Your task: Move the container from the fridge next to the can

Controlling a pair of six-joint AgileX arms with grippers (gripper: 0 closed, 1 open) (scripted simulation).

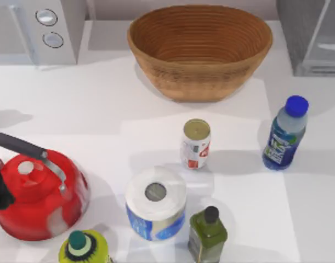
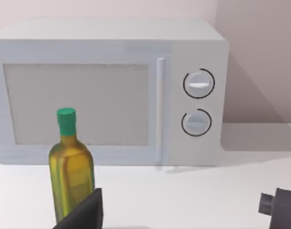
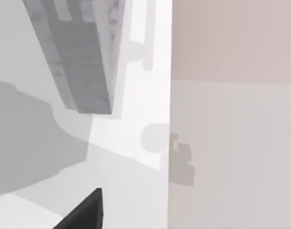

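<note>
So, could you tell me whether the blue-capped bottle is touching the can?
Apart. The top view shows bare white table between the bottle and the can.

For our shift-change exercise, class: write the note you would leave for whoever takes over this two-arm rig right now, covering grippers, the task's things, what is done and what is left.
Left gripper: parked at the table's left edge, beside the red kettle; its wrist view faces the microwave.
Right gripper: its wrist view faces the fridge.
Container: upright on the table, right of the can, with a clear gap between them, in front of the fridge.
Done: the container is out of the fridge and free of both grippers.
Left: judge whether that gap counts as next to the can; if not, move the container closer.
</note>
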